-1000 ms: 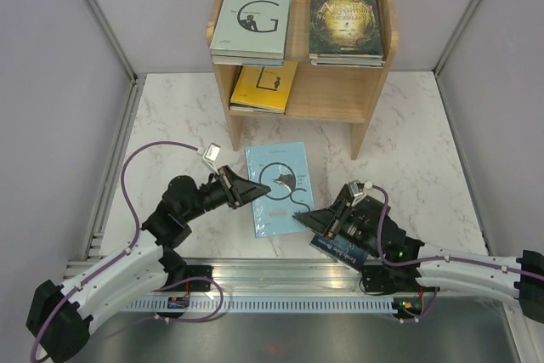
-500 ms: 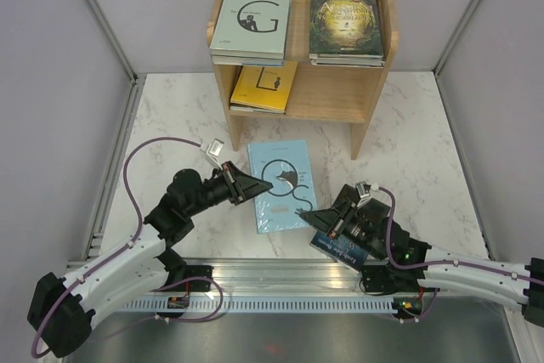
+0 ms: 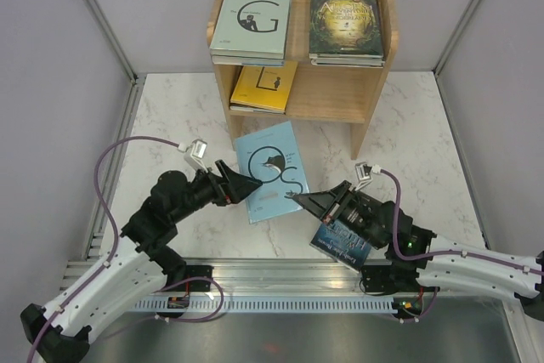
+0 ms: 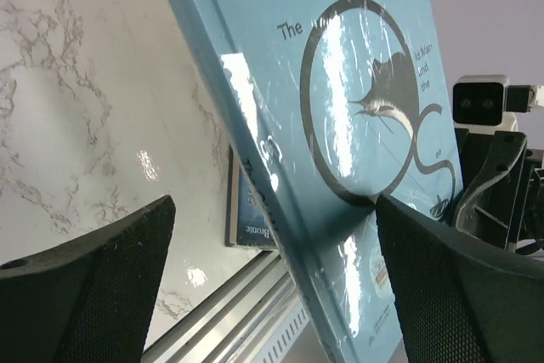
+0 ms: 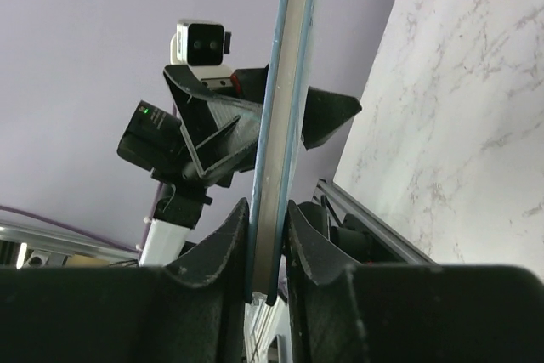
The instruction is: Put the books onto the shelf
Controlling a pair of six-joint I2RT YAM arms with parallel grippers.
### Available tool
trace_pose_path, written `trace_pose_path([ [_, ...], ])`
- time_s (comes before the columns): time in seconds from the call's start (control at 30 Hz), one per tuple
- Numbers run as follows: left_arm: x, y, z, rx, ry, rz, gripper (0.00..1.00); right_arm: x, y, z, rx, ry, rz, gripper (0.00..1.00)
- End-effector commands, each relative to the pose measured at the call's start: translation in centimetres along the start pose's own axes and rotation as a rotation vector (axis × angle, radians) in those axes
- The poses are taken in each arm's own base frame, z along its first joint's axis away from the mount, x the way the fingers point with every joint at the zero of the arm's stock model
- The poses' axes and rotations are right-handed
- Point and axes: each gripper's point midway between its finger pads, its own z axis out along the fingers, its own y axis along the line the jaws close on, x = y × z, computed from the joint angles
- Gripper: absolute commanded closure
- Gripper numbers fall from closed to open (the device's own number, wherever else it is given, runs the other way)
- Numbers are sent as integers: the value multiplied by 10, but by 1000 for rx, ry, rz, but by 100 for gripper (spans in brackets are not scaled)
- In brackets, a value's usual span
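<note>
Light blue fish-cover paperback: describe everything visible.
Thin light blue paperback with a glossy cover, a dark ringed swordfish drawing and small title text. It is tilted, raised above the white marble table in front of the light wooden shelf. The right end effector clamps its near edge. The left end effector, open, straddles its left edge.

Lab test cell: plain grey partition walls point(image 3: 51, 82) enclose a marble-look table point(image 3: 416, 142), aluminium mounting rail point(image 3: 280, 271) along its near edge.
</note>
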Motion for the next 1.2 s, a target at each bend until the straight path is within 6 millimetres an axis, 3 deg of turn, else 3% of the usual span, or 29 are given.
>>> trace_pose_path([
  [0.0,-6,10,-15,-75,-22,72,0,-32,79,3,-191,-99,20,100],
  [0.33,-3,12,-44,-72,-67,75,0,-58,104,6,-164,-185,-51,100],
  [0.57,18,31,-42,-76,-40,19,0,-73,105,16,-106,-220,-96,100],
  [0.6,22,33,-41,-73,-30,14,0,-80,99,23,-82,-235,-109,100],
  [0.67,30,41,-38,-76,-18,-2,0,-82,104,32,-100,-198,-104,100],
  [0.7,31,41,-37,-70,-18,-4,0,-95,90,45,-57,-216,-111,100],
  [0.77,36,47,-35,-77,-9,-11,0,-96,95,55,-94,-164,-97,100],
  [0.93,43,51,-31,-62,0,-17,0,-131,100,79,-131,-213,-109,100],
  [1.17,66,76,-20,-59,23,-46,0,-172,99,115,-191,-266,-62,100],
])
